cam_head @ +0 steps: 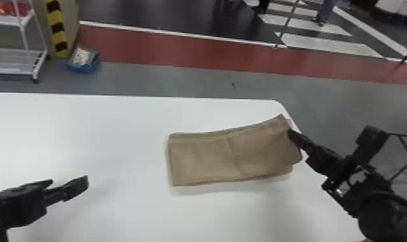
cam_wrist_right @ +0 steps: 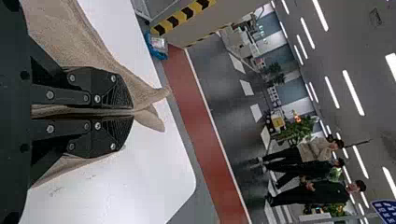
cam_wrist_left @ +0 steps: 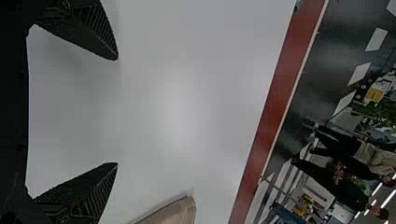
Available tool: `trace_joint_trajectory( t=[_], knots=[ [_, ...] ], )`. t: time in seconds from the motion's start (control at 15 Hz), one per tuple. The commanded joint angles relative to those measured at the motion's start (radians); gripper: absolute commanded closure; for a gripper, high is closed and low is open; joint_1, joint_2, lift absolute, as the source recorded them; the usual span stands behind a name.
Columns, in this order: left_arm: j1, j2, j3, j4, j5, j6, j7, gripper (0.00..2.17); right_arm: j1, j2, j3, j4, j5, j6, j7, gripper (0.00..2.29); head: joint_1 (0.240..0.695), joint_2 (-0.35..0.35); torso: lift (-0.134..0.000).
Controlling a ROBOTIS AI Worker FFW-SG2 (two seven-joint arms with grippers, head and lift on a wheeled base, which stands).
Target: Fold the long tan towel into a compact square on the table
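the long tan towel (cam_head: 203, 161) lies on the white tabletop (cam_head: 83, 128), in the right part, and its one end reaches the right border of this tabletop. the towel is in layers, one on another, and makes a band which is longer from left to right than it is deep. across the middle of the band there is a crease. at the right end the upper cloth looks a little raised, and near the front of this end a lower layer comes out from below it.

the right tool (cam_head: 291, 133) is at this right end of the towel. in the right wrist view its two fingers are together, clamped on the cloth, and folds of the towel hang at both sides of them.

the left tool (cam_head: 69, 181) is above the left part of the tabletop, well apart from the towel. in the left wrist view its two fingers are wide apart, with nothing between them, and a rounded corner of the towel is also seen there.

on the floor behind the tabletop there is a blue bin (cam_head: 83, 68), near a white rack (cam_head: 37, 66).
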Motion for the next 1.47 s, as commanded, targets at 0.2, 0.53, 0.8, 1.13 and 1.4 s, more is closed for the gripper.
trace_joint_trajectory(
  t=[0.2, 0.53, 0.8, 1.13, 1.4],
  knots=[
    [0.014, 0.003, 0.004, 0.001, -0.001, -0.001, 0.0, 0.08, -0.041, -0.01, 0.044, 0.105, 0.053, -0.024, 0.005, 1.06, 0.695, -0.317, -0.125],
    [0.011, 0.003, 0.006, 0.001, -0.001, -0.001, 0.0, 0.08, -0.023, -0.012, -0.043, 0.015, -0.042, 0.006, 0.003, 1.06, 0.695, -0.304, -0.125],
    [-0.006, -0.003, -0.005, 0.007, -0.007, -0.001, 0.002, 0.08, -0.035, -0.045, -0.017, 0.102, -0.001, -0.024, 0.011, 1.06, 0.695, -0.342, -0.125],
    [-0.005, -0.007, -0.005, -0.015, -0.002, 0.002, 0.003, 0.08, -0.075, -0.039, 0.063, 0.181, 0.122, -0.074, -0.014, 0.21, 0.695, -0.333, -0.125],
    [-0.006, -0.007, -0.011, -0.033, -0.002, 0.008, 0.003, 0.08, -0.015, -0.024, 0.021, 0.096, 0.07, -0.178, -0.015, 0.02, 0.695, -0.33, -0.125]
  ],
)
